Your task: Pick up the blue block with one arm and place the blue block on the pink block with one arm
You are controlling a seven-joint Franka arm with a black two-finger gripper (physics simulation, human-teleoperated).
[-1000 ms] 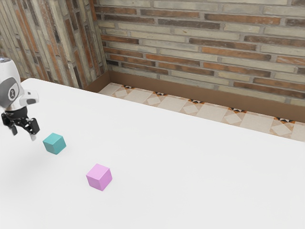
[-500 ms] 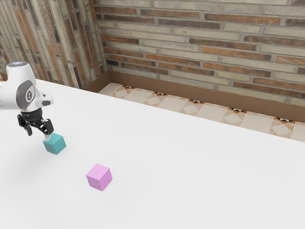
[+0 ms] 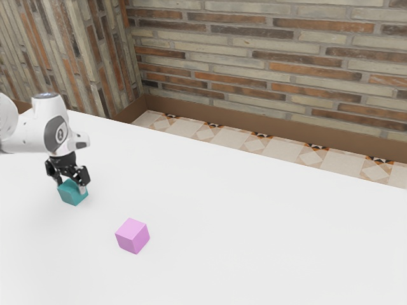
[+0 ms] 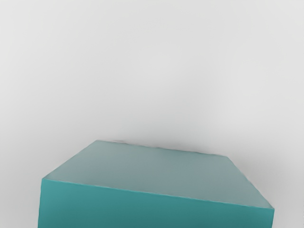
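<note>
At the exterior view's left, our gripper (image 3: 70,184) straddled the blue block (image 3: 71,196), jaws apart, seemingly not clamping it; the pink block (image 3: 132,236) sat to the blue one's lower right.

The fingers (image 3: 81,186) have come across, down over the blue block (image 3: 72,196).

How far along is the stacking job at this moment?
Done: the approach. The gripper sits open right over the blue block. In hand: the grasp, not yet closed; the block rests on the table, close under the wrist camera. Left: closing, lifting, carrying to the pink block, which stands apart and bare to the blue block's lower right in the exterior view, and setting it on top.
</note>
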